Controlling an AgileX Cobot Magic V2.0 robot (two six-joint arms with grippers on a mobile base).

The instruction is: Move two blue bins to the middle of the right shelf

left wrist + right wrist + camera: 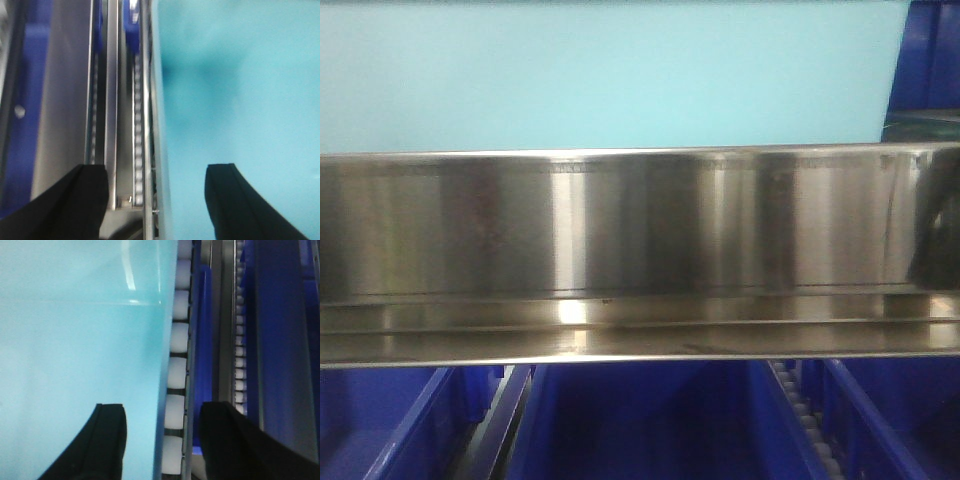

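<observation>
1. Left wrist view: the left gripper (pixel 156 167) is spread wide, with its two black fingers (pixel 75 205) at the lower edge of the frame and nothing pinched between them.
2. The pale blue bin (pixel 240 90) fills the right half of this view. Its edge runs up the frame between the two fingers. Whether either finger touches it cannot be told.
3. Left of that edge lie a roller track (pixel 137 125) and steel rails, with dark blue bins (pixel 22 100) blurred at the far left.
4. Front view: the pale blue bin (pixel 610 75) spans the top, a flat, plain turquoise wall, matte and unmarked.
5. It sits above the steel shelf rail (pixel 640 230), a brushed, reflective band that crosses the whole frame.
6. Dark blue bins (pixel 640 420) stand side by side below the rail. Another dark blue shape shows in the top right corner.
7. Right wrist view: the pale blue bin (pixel 75 340) covers the left half, glossy, with a light streak near the top.
8. The right gripper (pixel 164 406) is also spread wide. The bin's edge falls between its fingers, and no contact is visible.
9. White rollers (pixel 178 340) run just beside that edge, with dark blue bins (pixel 280 340) further right.
</observation>
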